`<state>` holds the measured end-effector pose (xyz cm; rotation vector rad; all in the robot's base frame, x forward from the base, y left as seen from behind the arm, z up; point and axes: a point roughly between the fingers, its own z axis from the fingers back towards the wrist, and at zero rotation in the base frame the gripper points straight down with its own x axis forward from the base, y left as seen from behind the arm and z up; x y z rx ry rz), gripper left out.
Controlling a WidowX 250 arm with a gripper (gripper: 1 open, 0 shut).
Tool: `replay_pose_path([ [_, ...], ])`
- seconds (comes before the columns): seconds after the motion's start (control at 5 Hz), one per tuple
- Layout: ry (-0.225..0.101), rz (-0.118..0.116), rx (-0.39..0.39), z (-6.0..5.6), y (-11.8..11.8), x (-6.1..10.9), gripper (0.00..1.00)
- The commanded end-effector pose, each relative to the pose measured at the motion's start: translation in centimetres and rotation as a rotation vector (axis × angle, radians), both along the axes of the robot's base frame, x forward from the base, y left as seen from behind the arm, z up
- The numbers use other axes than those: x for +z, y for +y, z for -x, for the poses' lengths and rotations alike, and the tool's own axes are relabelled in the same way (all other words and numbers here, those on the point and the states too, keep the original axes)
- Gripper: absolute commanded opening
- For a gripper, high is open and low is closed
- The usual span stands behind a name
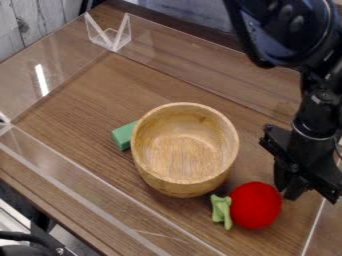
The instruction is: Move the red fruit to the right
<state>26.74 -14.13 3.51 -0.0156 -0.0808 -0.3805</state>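
Where the red fruit [257, 204] lies on the table [94, 110], just below-left of the gripper [299, 186] and apart from it; wooden bowl [186, 148] farther left. Fingers hard to read, seemingly closed, holding nothing.

On the wooden table sit one round wooden bowl [186, 148], one red toy fruit with a green stem [254, 205], and one flat green block [126, 134].

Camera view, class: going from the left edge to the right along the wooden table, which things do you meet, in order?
Green block → wooden bowl → red fruit → gripper.
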Motion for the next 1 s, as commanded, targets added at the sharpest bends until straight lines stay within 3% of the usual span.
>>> replay_pose_path([
  [0.0, -0.088, 0.023, -0.020, -1.1, -0.3, 3.8, 0.00],
  [0.2, -0.090, 0.034, -0.023, -1.8, -0.3, 4.2, 1.00],
  [0.6, -0.154, 0.067, 0.144, 0.2, 1.7, 9.3, 1.00],
  [0.8, -0.197, 0.058, 0.305, -1.1, 5.8, 11.0, 1.00],
])
